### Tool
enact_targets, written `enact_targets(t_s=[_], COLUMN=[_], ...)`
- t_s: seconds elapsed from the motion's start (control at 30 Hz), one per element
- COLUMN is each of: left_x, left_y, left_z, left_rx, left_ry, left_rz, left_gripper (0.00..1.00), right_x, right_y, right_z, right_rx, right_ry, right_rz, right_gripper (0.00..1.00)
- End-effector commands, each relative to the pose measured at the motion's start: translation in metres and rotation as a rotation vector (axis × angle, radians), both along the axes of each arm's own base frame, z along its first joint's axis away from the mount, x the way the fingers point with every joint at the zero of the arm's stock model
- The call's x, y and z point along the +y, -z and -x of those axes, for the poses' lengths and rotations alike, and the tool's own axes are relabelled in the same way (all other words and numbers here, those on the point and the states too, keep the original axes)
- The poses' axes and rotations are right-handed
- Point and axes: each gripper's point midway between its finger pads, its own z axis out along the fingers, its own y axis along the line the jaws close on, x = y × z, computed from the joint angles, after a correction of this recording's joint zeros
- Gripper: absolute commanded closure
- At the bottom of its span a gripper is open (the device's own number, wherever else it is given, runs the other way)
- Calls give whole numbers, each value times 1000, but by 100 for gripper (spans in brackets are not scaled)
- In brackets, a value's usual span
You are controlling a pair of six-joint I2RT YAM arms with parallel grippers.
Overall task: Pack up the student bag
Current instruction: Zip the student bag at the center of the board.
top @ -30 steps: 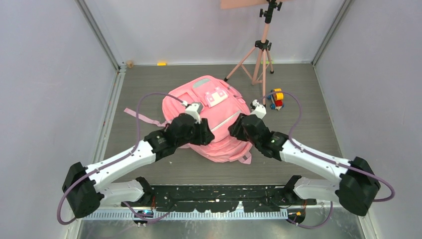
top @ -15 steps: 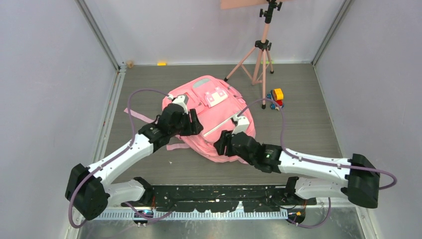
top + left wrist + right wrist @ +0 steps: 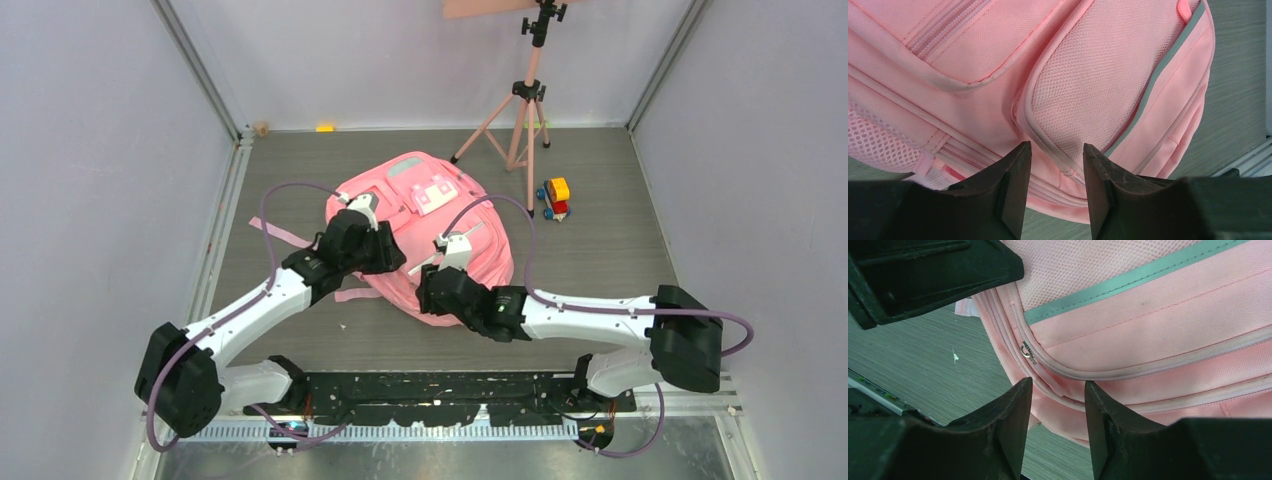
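The student bag (image 3: 445, 215), a large pink backpack, lies flat on the floor with its white patch facing up. My left gripper (image 3: 396, 264) hovers over its near left part. In the left wrist view the jaws of the left gripper (image 3: 1057, 150) stand apart over a mesh pocket seam (image 3: 1048, 145), gripping nothing. My right gripper (image 3: 427, 288) is at the bag's near edge, close to the left one. The right gripper (image 3: 1058, 386) is open above the zip seam, and a small metal zipper pull (image 3: 1027, 351) lies just ahead of its left finger. The left gripper (image 3: 923, 270) shows at top left.
A pink tripod (image 3: 525, 100) stands behind the bag on the right. A small coloured toy (image 3: 553, 197) sits on the floor right of the bag. A pink strap (image 3: 285, 235) trails out to the left. Grey walls stand left, right and behind.
My right arm has swung left, from the bag's right side along its near edge to beside the left gripper. My left gripper moved slightly to the left.
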Motion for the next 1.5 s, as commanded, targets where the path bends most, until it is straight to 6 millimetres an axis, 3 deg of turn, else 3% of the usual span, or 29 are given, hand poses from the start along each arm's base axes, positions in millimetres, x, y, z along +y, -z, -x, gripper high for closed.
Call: enact_targets(t_s=[0.0,0.43,0.93,1.1,1.47], left_x=[-9,-12,-3,-3,-2], left_y=[-6,-1,-1,-3,-4], left_z=[-7,-7,-14,-14,-14], left_rx=[-29,-18,-34,-38,-40], left_ry=[1,1,-21,-12,-5], left_rz=[64,82,58,66,67], left_gripper=[57,70,83,87,87], right_x=[9,21,28,28,36], right_y=[-16,-2,-2,0,5], right_z=[-9,-8,-9,-12,-18], right_rx=[-22,9,7,-15,-31], right_ry=[40,40,30,21,20], right_rz=[-46,-40,-61,-37,-14], right_gripper=[52,57,90,90,79])
